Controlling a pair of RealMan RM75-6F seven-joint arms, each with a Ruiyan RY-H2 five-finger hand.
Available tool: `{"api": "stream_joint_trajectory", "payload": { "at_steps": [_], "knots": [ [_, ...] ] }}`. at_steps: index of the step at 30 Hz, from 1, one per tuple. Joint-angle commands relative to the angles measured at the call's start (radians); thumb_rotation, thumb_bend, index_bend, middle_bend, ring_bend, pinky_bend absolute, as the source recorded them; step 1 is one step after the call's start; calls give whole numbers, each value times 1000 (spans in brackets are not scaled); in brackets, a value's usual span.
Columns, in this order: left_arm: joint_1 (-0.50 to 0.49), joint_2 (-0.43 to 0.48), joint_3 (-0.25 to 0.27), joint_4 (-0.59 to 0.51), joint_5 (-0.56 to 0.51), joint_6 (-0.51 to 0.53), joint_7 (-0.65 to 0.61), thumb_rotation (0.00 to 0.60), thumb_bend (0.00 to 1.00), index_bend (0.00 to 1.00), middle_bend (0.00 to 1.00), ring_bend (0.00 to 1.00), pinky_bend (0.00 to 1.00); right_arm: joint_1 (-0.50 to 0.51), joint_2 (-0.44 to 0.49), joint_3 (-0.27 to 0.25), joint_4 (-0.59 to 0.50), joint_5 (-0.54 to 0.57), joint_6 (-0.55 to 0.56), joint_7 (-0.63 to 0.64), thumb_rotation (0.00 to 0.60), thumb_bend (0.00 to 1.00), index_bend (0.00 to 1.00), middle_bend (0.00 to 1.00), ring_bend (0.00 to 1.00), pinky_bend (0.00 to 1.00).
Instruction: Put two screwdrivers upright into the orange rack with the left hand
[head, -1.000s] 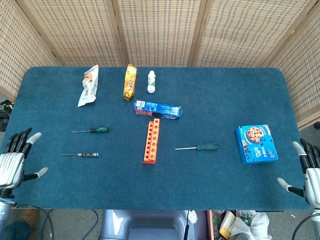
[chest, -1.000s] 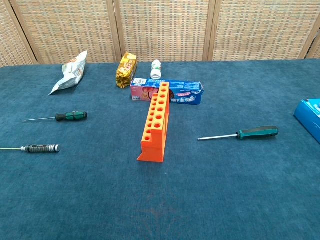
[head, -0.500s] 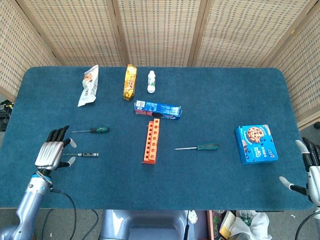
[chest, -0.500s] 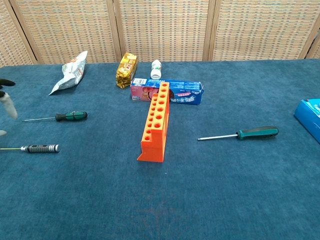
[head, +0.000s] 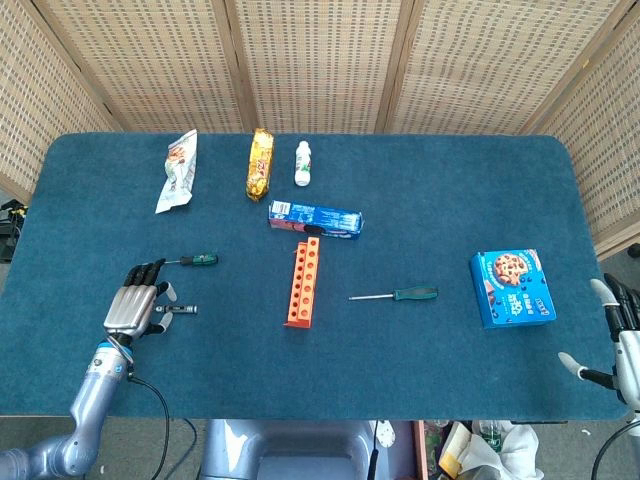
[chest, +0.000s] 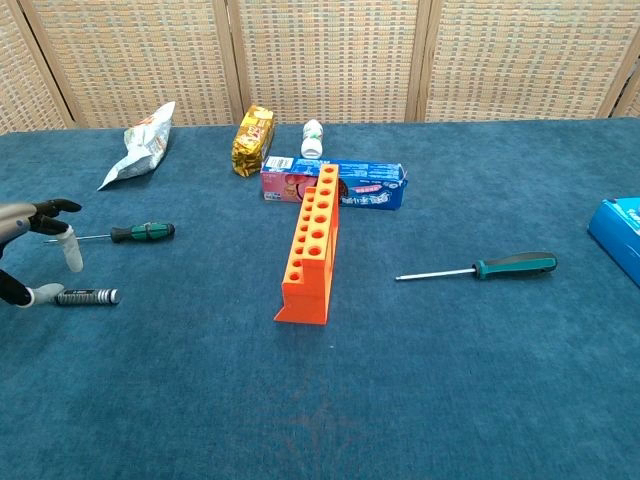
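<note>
The orange rack (head: 303, 281) (chest: 311, 246) stands mid-table with its holes empty. A green-handled screwdriver (head: 198, 259) (chest: 142, 232) lies left of it, and a black-handled screwdriver (head: 181, 309) (chest: 88, 296) lies nearer the front. A third screwdriver with a dark green handle (head: 414, 294) (chest: 514, 265) lies to the rack's right. My left hand (head: 135, 298) (chest: 28, 251) hovers over the shafts of the two left screwdrivers, fingers spread, holding nothing. My right hand (head: 620, 337) sits open at the table's front right corner.
A blue biscuit carton (head: 316, 217) (chest: 350, 185) lies just behind the rack. A white snack bag (head: 178, 170), a yellow packet (head: 260, 163) and a small white bottle (head: 303, 162) line the back. A blue cookie box (head: 511, 288) sits at the right.
My left hand has moved from the table's left edge rightward to above the two left screwdrivers. The right hand has barely shifted. No object has moved.
</note>
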Motion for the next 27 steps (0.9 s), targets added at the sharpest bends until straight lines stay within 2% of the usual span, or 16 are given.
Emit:
{"api": "stream_joint_trajectory", "payload": {
  "at_steps": [1, 27],
  "knots": [
    [-8, -17, 4, 15, -13, 1, 13, 600, 371, 443, 0, 0, 0, 0, 2, 1, 0, 2, -1, 5, 600, 0, 0, 0, 0, 0],
    [-46, -110, 23, 124, -33, -5, 16, 600, 370, 462, 0, 0, 0, 5, 6, 7, 15, 13, -12, 45, 600, 0, 0, 0, 0, 0]
  ]
}}
